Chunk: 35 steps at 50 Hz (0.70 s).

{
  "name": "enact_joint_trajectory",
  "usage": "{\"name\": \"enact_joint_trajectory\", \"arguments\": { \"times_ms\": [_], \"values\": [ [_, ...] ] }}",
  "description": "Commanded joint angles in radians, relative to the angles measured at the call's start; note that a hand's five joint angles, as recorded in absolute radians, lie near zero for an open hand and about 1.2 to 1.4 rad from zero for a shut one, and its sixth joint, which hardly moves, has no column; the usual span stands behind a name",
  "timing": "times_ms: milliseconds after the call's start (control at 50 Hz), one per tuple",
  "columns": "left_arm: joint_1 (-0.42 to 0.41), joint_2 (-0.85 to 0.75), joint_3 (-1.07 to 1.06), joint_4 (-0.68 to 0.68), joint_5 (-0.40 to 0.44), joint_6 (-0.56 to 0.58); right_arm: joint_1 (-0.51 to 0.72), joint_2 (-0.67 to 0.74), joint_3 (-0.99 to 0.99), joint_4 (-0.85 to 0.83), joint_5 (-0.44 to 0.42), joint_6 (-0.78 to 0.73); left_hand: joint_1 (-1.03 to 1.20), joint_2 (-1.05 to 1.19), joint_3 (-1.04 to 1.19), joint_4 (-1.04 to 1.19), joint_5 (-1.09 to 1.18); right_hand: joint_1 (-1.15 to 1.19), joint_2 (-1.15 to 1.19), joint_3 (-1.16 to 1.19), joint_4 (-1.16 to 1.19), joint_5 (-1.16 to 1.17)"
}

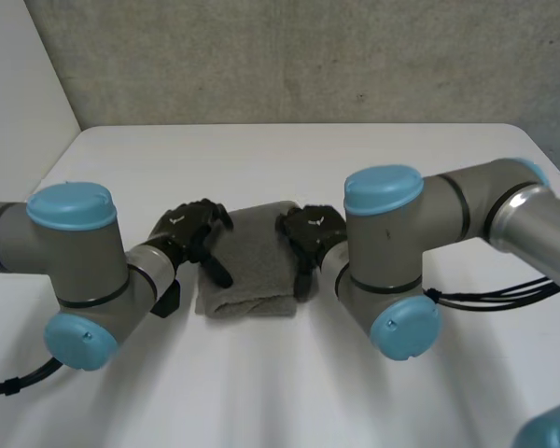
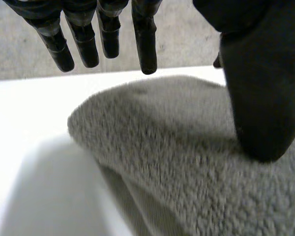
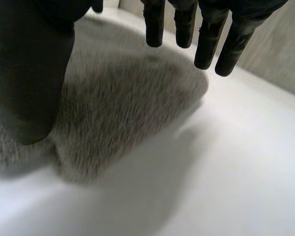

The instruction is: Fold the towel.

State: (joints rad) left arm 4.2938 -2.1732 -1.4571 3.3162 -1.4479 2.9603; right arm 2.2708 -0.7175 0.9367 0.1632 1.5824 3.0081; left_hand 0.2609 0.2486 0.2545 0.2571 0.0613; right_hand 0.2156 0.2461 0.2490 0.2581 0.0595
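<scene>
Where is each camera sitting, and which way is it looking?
Head view: between and behind the arms, looking down at the table; both arms, the left hand and the right hand show, at either side of the grey towel.
Left wrist view: on the left wrist, looking along the palm at a rounded towel corner; its straight fingers and thumb show.
Right wrist view: on the right wrist, looking along the palm at another towel corner; its fingers and thumb show.
Shared: towel and table.
</scene>
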Motion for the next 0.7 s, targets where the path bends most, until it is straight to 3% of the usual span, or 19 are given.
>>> {"name": "enact_joint_trajectory", "arguments": {
  "times_ms": [20, 180, 260, 400, 700],
  "values": [
    [-0.002, 0.09, 0.004, -0.014, 0.006, -0.001, -0.002, -0.138, 0.017, 0.002, 0.004, 0.023, -0.074, -0.061, -0.067, -0.07, -0.049, -0.041, -0.072, -0.074, -0.084, -0.06],
    [0.0, 0.228, 0.075, -0.135, 0.001, 0.002, -0.022, -0.35, 0.071, 0.012, 0.022, 0.035, -0.074, -0.061, -0.067, -0.07, -0.049, -0.041, -0.072, -0.074, -0.084, -0.06],
    [0.007, 0.289, 0.161, -0.297, -0.009, 0.016, -0.059, -0.462, 0.149, 0.027, 0.045, 0.035, -0.077, -0.064, -0.07, -0.073, -0.052, -0.041, -0.072, -0.074, -0.084, -0.06],
    [0.049, 0.342, 0.236, -0.425, -0.092, 0.029, -0.175, -0.611, 0.292, 0.026, 0.1, 0.034, -0.077, -0.064, -0.07, -0.073, -0.052, -0.041, -0.072, -0.074, -0.084, -0.06],
    [0.047, 0.412, 0.205, -0.438, -0.115, 0.056, -0.215, -0.623, 0.318, 0.021, 0.1, 0.038, -0.077, -0.064, -0.07, -0.073, -0.052, -0.041, -0.072, -0.074, -0.084, -0.06]
  ]
}}
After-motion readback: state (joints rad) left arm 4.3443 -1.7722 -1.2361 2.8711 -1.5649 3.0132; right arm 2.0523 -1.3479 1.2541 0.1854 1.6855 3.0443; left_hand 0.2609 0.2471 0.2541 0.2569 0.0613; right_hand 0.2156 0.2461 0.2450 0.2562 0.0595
